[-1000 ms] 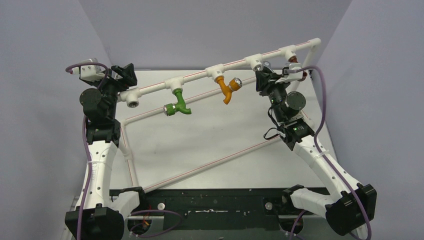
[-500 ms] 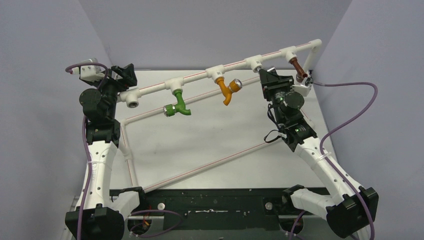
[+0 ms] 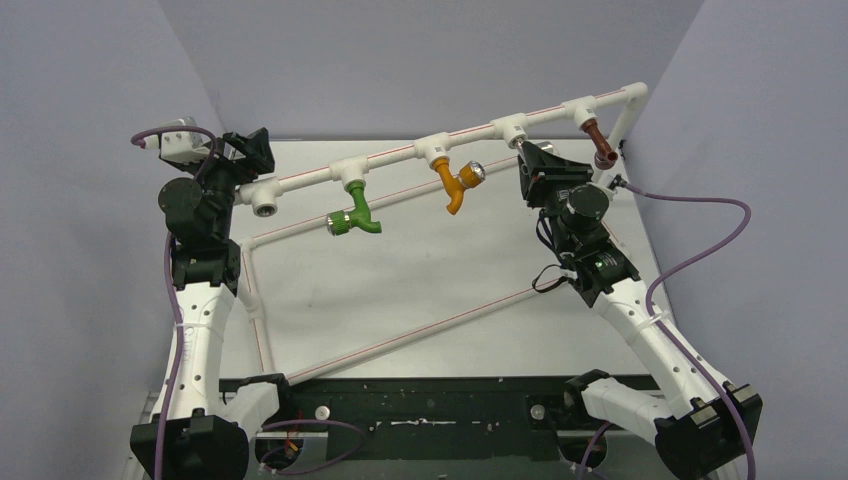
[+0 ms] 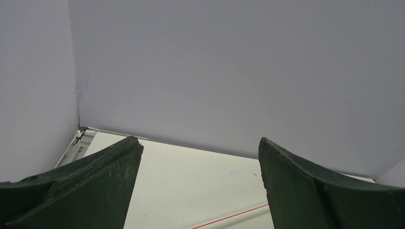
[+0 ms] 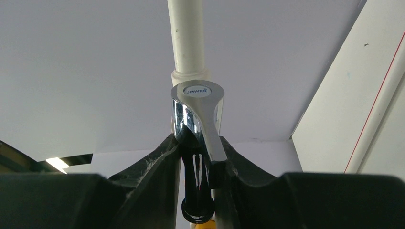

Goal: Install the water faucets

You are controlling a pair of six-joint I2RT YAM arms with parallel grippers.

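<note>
Your right gripper [image 5: 198, 145] grasps the faucet [image 5: 197, 112], seated against the pipe [image 5: 185, 33] fitting. Step in hand: threading it in. Next, open the right gripper to let go of the faucet. Your left gripper [image 4: 199, 143] is released.

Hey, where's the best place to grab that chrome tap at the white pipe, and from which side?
Grip the chrome tap by its slim body below the round cap, one finger on each flank, coming end-on from the side opposite the white pipe. That part fits between the fingers; the right gripper holds it so.
</note>
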